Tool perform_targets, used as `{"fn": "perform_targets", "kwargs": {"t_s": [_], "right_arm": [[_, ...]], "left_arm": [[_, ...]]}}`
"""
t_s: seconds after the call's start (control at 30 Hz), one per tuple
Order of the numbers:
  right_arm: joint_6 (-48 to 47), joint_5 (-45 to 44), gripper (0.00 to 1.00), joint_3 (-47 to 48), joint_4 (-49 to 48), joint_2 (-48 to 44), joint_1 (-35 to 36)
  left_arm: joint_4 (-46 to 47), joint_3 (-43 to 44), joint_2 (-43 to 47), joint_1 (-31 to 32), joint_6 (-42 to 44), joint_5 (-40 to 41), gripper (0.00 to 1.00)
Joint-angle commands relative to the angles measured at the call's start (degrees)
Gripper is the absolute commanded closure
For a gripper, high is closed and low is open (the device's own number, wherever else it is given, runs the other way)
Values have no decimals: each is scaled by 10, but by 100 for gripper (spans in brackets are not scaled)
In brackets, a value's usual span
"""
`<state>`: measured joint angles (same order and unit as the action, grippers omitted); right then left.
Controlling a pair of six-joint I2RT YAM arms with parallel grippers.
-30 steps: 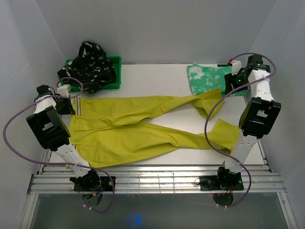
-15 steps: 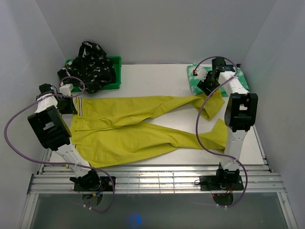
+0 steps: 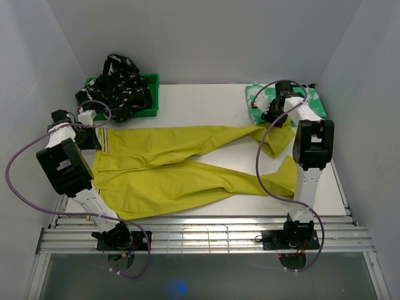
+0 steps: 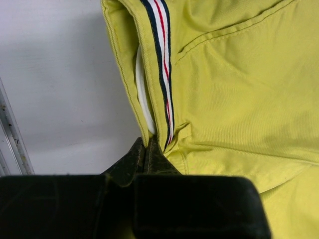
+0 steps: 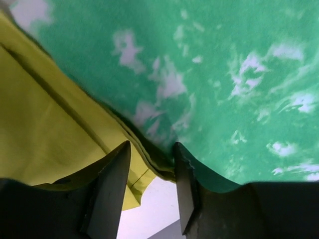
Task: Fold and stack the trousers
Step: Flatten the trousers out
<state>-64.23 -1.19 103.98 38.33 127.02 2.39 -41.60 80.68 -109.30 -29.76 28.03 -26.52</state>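
The mustard-yellow trousers [image 3: 187, 165] lie spread across the table, waistband at the left, legs running right. My left gripper [image 3: 94, 139] is shut on their striped waistband [image 4: 162, 74] at the left end. The green-and-white mottled pair [image 3: 259, 100] lies folded at the back right. My right gripper [image 3: 270, 115] hangs open over the edge where a yellow leg end [image 5: 50, 124] meets the green cloth [image 5: 224, 74]; its jaws straddle that edge. The black pair with white pattern [image 3: 119, 84] is heaped on the green bin.
The green plastic bin [image 3: 152, 87] stands at the back left under the black pair. White walls close the table on three sides. A metal rail [image 3: 206, 234] runs along the near edge by the arm bases.
My right arm has swung from the far right wall leftward and down onto the green pair's near-left edge. The left arm and the yellow trousers have stayed put.
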Motion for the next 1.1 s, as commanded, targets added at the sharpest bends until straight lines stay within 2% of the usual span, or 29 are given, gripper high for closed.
{"fn": "perform_targets", "kwargs": {"t_s": [0.0,0.1,0.23,0.43,0.57,0.83,1.07], "right_arm": [[-41,-6,55,-23,3,-49,-11],[-49,-6,66,-24,16,-59,-16],[-52,-7,92,-18,38,-71,-41],[-22,-21,92,-12,42,-105,-84],[37,-36,92,-18,46,-136,-139],[131,-29,92,-115,26,-215,-237],[169,-24,92,-145,24,-235,-264]], "left_arm": [[-11,-4,20,4,-1,-10,97],[-12,0,15,4,-2,-8,97],[-17,13,8,4,-1,-3,98],[-20,14,9,1,11,16,100],[-21,25,5,-11,18,31,100],[-32,79,-32,-57,23,58,100],[-34,118,-72,-68,23,61,100]]}}
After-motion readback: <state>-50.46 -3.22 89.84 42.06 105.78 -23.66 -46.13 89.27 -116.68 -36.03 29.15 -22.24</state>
